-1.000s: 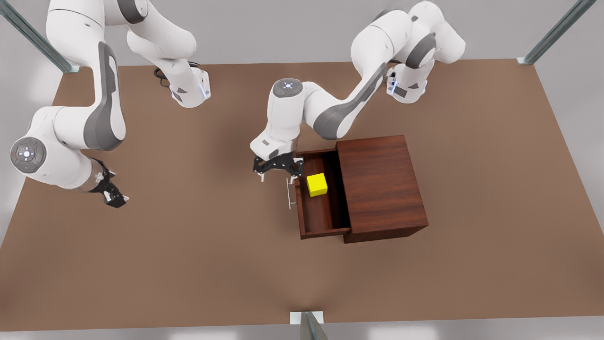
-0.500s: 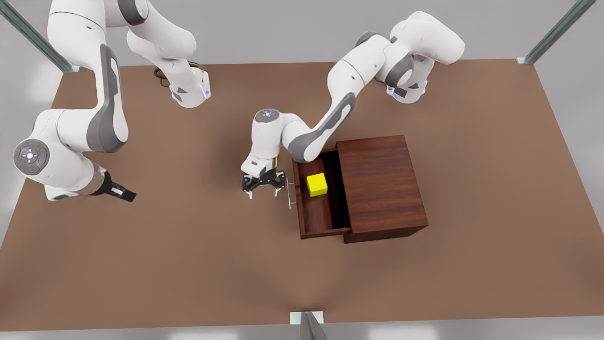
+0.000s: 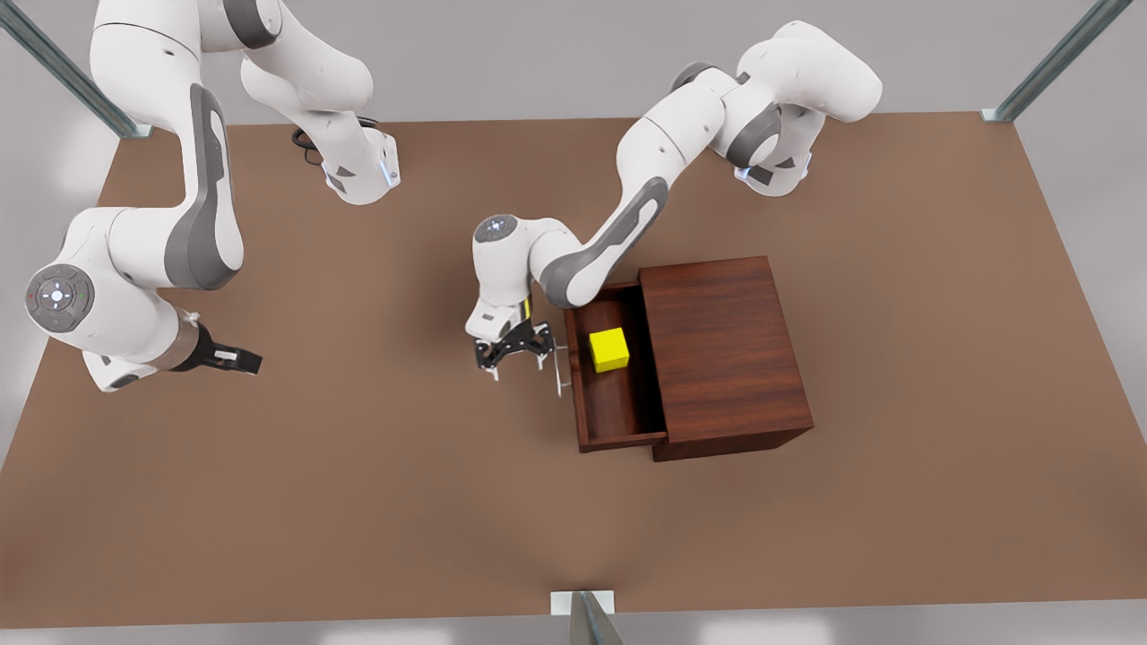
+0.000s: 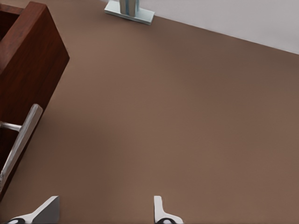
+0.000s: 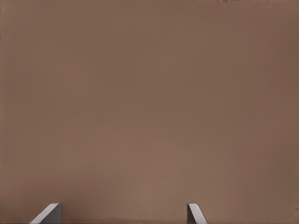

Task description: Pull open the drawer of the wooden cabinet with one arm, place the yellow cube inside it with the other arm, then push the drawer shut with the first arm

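Yellow cube [image 3: 609,349] sits in the drawer [image 3: 616,421], which is part out of the wooden cabinet [image 3: 726,354] — only the closing push is left, I judge. My left tool [image 3: 513,356] is spread wide, empty, just beside the handle [image 3: 562,369] (contact unclear). My right tool [image 3: 235,360] waits over the bare tabletop [image 3: 358,502] — open, holding nothing.

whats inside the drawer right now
The yellow cube sits in the open drawer, toward its far end; the rest of the floor looks bare. The part under the wooden cabinet is hidden.
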